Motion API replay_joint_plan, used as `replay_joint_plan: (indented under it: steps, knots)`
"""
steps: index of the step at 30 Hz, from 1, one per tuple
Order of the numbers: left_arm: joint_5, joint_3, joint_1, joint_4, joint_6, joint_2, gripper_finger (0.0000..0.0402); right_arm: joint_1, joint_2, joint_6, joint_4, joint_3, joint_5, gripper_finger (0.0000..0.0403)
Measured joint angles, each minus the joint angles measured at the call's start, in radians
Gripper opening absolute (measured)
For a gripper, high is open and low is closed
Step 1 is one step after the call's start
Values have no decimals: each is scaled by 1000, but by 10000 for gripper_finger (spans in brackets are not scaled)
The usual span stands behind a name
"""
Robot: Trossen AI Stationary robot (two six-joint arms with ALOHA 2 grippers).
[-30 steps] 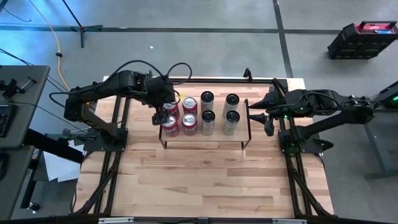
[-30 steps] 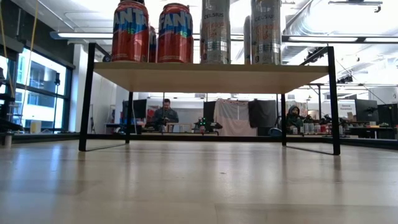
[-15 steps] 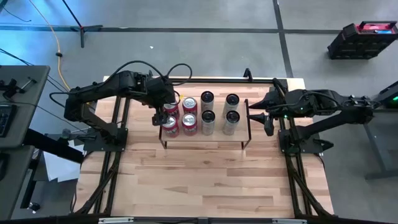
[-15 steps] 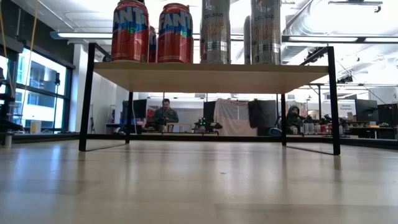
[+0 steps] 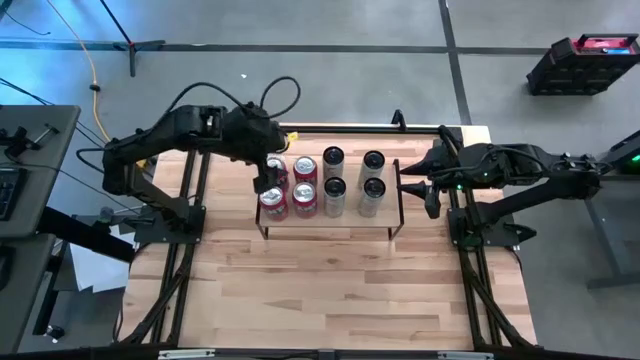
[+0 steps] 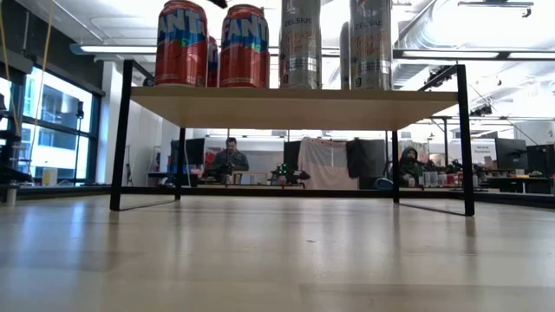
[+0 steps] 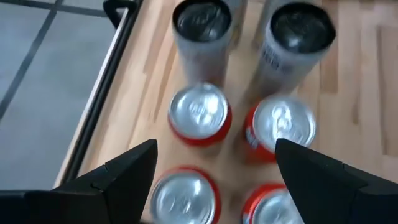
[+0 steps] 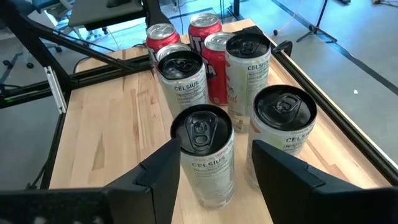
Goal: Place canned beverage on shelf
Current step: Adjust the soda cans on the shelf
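The table lies bare and wide in its near part in the high view. Farther back stands the shelf, a light-wood board on a thin black frame, with eight cans on it. At its left end are four red cans in a square; beside them, toward the right end, stand four tall silver cans, also two by two. All stand upright, close together. In the low view the red cans and the silver cans rise from the board's top, and the room shows beneath it.

The left gripper hangs over the shelf's left end, above the red cans. The left wrist view looks down on their silver tops between two widely parted dark fingers; the gripper is released and nothing sits between its fingers.

The right gripper waits just off the shelf's right end rail, apart from the cans. In the right wrist view its fingers stand parted with nothing gripped, the silver cans ahead of them.

Beyond the table, a seated person shows in the low view, far back in the room.
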Motion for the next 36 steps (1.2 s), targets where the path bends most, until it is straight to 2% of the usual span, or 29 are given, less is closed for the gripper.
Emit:
replay_joint_plan:
  steps: [5, 10, 13, 18, 27, 36]
  knots:
    - [-4, -30, -9, 89, -11, 65, 315, 0, 0, -26, 7, 0, 0, 184]
    - [-65, -30, -29, 157, 16, 123, 314, 0, 0, -34, 7, 0, 0, 184]
    - [-73, -30, -28, 162, 26, 152, 314, 0, 0, -34, 7, 0, 0, 184]
    - [-152, -31, -24, 159, 68, 167, 314, 0, 0, -34, 7, 0, 0, 184]
    - [-122, -36, -2, 74, 87, 167, 314, 0, 0, -34, 7, 0, 0, 184]
    - [-94, -45, -6, 94, 88, 163, 314, 0, 0, -34, 6, 0, 0, 184]
